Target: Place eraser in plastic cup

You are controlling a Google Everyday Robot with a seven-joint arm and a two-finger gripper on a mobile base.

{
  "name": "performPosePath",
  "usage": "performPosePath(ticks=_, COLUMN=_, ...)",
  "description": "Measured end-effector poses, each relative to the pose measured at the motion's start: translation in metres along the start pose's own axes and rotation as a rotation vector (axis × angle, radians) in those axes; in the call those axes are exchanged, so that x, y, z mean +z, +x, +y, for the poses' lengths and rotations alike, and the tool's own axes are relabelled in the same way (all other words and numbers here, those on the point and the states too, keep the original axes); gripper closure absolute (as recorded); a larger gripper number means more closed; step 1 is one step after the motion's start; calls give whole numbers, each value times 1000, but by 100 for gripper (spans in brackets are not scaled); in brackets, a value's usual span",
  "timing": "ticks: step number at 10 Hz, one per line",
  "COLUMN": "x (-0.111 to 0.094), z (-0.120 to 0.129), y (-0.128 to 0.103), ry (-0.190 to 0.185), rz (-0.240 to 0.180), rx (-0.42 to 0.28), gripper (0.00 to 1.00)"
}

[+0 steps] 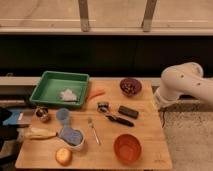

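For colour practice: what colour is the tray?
The tray is green, camera view; gripper in sight, arm at right.

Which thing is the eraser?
On the wooden table, gripper hanging by its right edge, look between the dark round bowl and the orange round bowl. The small flat black rectangular eraser lies there, shorter and wider than the slim black-handled utensil beside it.

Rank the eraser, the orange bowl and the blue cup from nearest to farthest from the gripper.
The gripper is at the right edge of the table.
1. eraser, right of centre.
2. orange bowl, front edge.
3. blue cup, left side.
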Motion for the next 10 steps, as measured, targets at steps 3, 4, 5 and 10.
performPosePath(ticks=3, x=-3, z=44, y=-37, ry=-15, rz=-41, rx=-297, gripper=38)
performPosePath(ticks=4, x=-4, z=52, y=-43, ry=-13, rz=-51, rx=-358, gripper=38)
performPosePath(ticks=5, x=-5, z=57, y=-46, ry=-13, rz=-57, rx=-392, gripper=38)
performPosePath(ticks=10, x=14, z=72, y=-54, ry=-46, rz=-42, rx=-461, gripper=38)
